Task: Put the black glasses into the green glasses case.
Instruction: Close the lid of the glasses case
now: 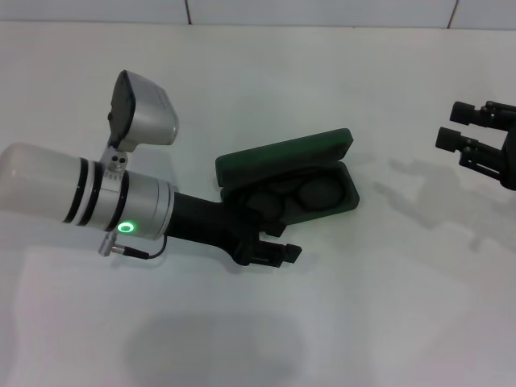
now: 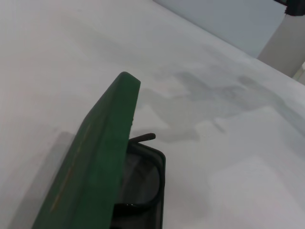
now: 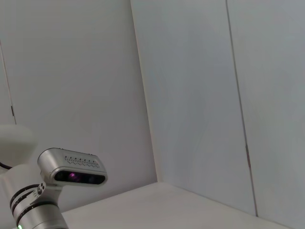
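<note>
The green glasses case (image 1: 287,154) lies open in the middle of the white table, lid tilted up at the back. The black glasses (image 1: 310,193) lie inside its dark tray, lenses side by side. My left gripper (image 1: 270,230) is at the case's left end, open, one finger (image 1: 284,252) in front of the tray and the rest over its left part. The left wrist view shows the lid's green edge (image 2: 95,157) close up and the glasses' frame (image 2: 151,200) in the tray below it. My right gripper (image 1: 461,127) is open and empty at the far right.
The white table (image 1: 387,306) spreads around the case, with a white wall at its back edge (image 1: 322,12). The right wrist view shows the left arm's wrist camera (image 3: 71,171) and wall panels (image 3: 190,95).
</note>
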### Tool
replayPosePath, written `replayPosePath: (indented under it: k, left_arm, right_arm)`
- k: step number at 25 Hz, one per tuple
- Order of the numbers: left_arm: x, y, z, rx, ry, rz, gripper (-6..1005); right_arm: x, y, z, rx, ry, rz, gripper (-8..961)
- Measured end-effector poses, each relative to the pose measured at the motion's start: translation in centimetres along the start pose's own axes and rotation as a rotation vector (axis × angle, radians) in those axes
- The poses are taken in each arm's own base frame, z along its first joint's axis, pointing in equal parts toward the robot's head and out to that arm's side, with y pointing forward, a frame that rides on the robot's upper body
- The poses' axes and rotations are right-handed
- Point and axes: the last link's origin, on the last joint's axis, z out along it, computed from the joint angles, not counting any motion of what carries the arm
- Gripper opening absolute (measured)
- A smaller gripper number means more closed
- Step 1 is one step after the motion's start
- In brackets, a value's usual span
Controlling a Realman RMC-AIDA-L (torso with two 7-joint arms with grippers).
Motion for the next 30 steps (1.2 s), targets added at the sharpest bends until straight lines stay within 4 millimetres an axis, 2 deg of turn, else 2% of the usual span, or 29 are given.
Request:
replayPosePath:
  k: [30]
  left_arm:
    - [0.3, -1.1, -0.7, 0.066, 0.043, -0.031, 612]
  right_arm:
    - [0.4, 0.4, -0.4, -0.004, -0.005, 0.019, 458]
